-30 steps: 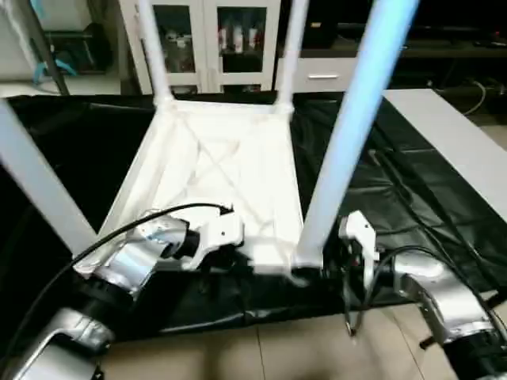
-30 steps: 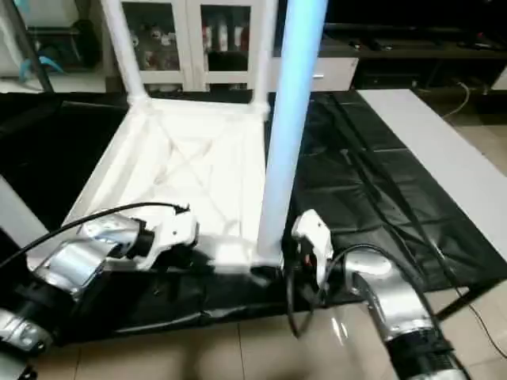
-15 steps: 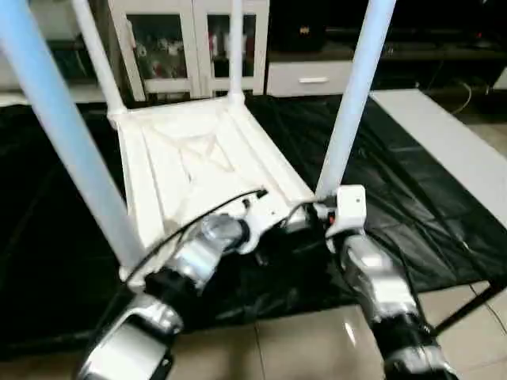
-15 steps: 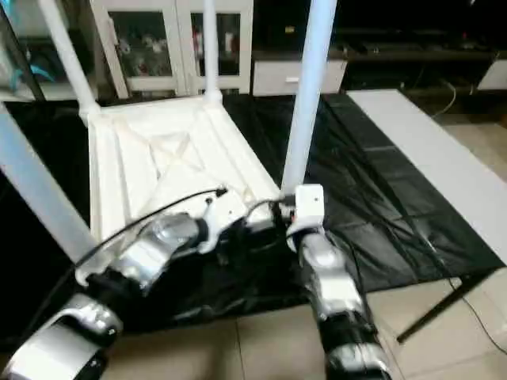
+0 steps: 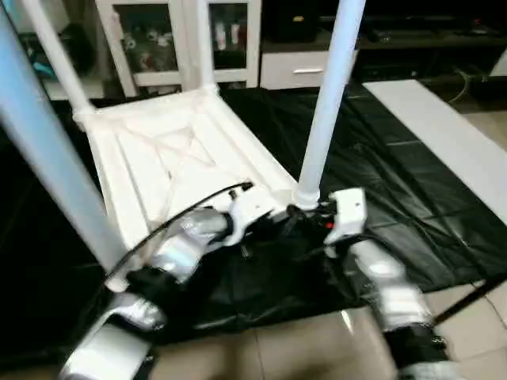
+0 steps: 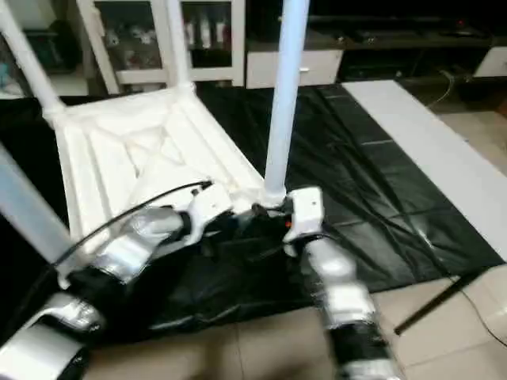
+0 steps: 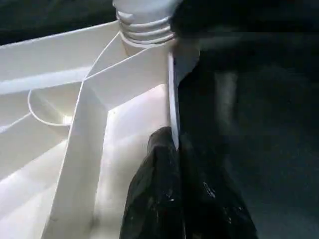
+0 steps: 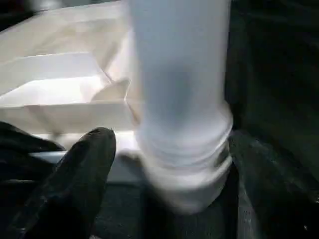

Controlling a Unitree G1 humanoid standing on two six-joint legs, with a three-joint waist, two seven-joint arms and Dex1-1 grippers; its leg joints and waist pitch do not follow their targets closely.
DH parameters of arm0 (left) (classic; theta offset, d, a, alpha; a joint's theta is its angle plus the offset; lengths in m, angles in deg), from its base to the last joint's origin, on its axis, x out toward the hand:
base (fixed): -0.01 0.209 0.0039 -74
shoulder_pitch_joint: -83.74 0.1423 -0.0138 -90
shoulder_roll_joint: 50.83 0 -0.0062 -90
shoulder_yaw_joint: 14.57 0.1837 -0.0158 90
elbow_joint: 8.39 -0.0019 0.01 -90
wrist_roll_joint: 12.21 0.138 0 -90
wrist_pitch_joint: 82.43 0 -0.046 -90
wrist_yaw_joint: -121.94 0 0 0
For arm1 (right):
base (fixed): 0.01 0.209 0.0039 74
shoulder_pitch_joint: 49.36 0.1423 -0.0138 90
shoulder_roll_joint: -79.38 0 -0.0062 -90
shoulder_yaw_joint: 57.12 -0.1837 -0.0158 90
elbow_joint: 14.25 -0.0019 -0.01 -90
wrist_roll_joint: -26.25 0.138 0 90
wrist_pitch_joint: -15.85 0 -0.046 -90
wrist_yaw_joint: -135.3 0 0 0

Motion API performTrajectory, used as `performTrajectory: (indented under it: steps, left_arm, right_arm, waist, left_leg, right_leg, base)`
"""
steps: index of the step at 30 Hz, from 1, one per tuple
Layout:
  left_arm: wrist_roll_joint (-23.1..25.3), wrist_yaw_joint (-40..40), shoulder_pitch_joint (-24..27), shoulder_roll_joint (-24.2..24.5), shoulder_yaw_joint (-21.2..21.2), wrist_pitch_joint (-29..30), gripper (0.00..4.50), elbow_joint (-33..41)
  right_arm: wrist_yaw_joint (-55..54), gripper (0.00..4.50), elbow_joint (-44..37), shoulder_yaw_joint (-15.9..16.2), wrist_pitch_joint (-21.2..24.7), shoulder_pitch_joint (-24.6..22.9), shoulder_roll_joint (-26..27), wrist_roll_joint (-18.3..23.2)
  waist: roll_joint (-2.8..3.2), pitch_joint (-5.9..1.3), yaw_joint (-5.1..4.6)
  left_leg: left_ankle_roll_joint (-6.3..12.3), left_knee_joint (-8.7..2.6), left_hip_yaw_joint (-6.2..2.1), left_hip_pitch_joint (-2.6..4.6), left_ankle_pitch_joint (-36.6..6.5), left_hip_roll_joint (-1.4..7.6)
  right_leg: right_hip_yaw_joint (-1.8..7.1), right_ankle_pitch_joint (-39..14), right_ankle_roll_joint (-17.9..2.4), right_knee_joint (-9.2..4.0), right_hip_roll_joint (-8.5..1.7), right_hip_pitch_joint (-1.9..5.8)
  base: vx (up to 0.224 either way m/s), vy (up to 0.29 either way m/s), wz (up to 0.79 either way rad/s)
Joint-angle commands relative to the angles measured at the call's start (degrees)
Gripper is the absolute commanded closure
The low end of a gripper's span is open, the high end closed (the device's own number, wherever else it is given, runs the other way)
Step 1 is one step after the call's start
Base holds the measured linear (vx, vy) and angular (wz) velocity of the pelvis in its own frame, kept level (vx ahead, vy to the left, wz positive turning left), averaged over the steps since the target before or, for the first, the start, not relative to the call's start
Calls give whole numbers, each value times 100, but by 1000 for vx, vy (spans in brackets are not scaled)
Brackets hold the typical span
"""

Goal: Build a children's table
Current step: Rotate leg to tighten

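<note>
The children's table top (image 5: 182, 150) lies upside down on a black sheet, ribbed underside up, with its long white legs standing in the corner sockets. My left gripper (image 7: 177, 164) is shut on the top's near rim, one black finger (image 7: 149, 194) inside the wall and one outside, close to the threaded socket (image 7: 144, 30). My right gripper (image 8: 172, 144) is open around the base of the near right leg (image 5: 325, 103). Its fingers (image 8: 79, 179) stand on either side of the leg, with a gap showing on one side.
The black sheet (image 5: 396, 166) spreads to the right of the table top. A white board (image 5: 444, 127) lies along its right side. A white cabinet with glass doors (image 5: 150, 39) stands behind. Tiled floor (image 5: 277, 340) lies below the sheet's near edge. The near left leg (image 5: 47, 158) rises close by.
The table top has turned on the sheet, its near right corner swinging away from me. My right gripper has come in from the leg's right side to straddle its base. The view has also shifted.
</note>
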Motion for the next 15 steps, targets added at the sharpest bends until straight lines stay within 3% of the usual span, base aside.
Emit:
performTrajectory:
  steps: [1,3,4,7,10,15]
  left_arm:
    - [-233,-1216,413,395,414,-192,450,249]
    - [-252,-1376,456,501,449,-117,450,325]
    - [-262,-1587,490,649,503,-138,450,381]
    - [-513,-2423,620,979,633,-32,450,682]
    - [-628,-2677,680,1054,675,189,450,893]
    - [-685,-2802,735,1033,728,295,450,1124]
  right_arm:
    - [1294,23,-790,335,308,-255,-597,315]
    - [1554,5,-971,402,384,-323,-771,388]
    - [1930,5,-1230,514,460,-429,-1032,452]
    - [2640,5,-1539,760,712,-589,-1629,577]
    - [2772,5,-1450,870,665,-583,-1734,438]
    - [3003,5,-1425,1162,721,-560,-1783,233]
  waist:
    - [-52,-305,52]
    - [-54,-287,78]
    - [-36,-284,104]
    - [-52,-249,114]
    - [-51,-228,73]
    - [-67,-229,90]
  left_leg:
    - [772,-255,59,28,-238,54]
    - [828,-258,60,15,-229,76]
    - [794,-261,65,59,-343,80]
    - [631,-312,53,48,-665,113]
    - [421,-330,78,67,-995,107]
    - [326,-330,82,80,-1047,115]
  right_leg:
    - [146,803,-1559,-258,-157,329]
    - [152,838,-1555,-247,-154,326]
    - [144,660,-1610,-251,-153,293]
    - [147,118,-1564,-278,-176,307]
    - [162,-301,-1567,-320,-181,256]
    - [177,-475,-1497,-331,-183,247]
  base:
    - [0,0,0]
    - [0,0,0]
    - [0,0,0]
    - [0,0,0]
    - [0,0,0]
    - [0,0,0]
